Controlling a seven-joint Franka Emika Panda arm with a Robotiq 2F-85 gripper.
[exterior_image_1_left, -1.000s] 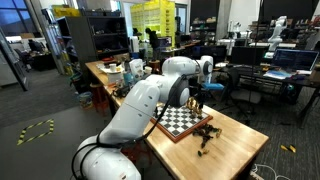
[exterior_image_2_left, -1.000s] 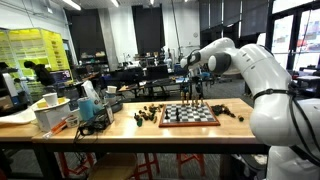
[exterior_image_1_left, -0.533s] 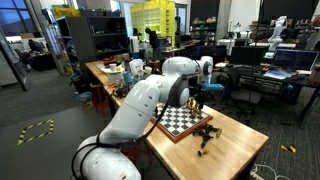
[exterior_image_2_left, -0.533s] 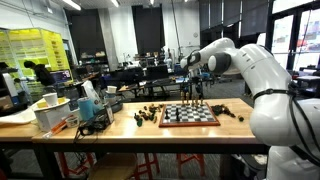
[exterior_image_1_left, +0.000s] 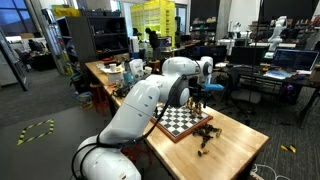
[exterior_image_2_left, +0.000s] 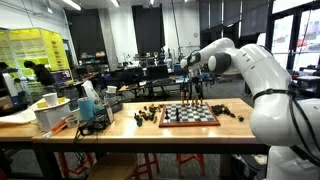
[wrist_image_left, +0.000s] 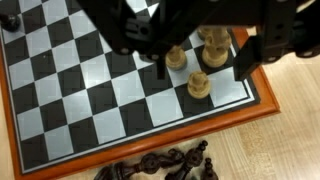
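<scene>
On one chessboard — several pale pieces

A robotics lab: long workbenches, computer monitors, storage racks, hazard-taped floor markings.

The wooden desk stands in a large, open lab. Beside it, the grey floor carries a square of yellow-and-black hazard tape. Behind the desk, a tall dark shelving rack stands before a yellow wall panel, and monitors crowd further worktops beyond it. In an exterior view, tall windows lie past one end of the desk and a lit yellow-green board past the opposite end. Strip lights hang above it, and orange stool legs show beneath it.
</scene>
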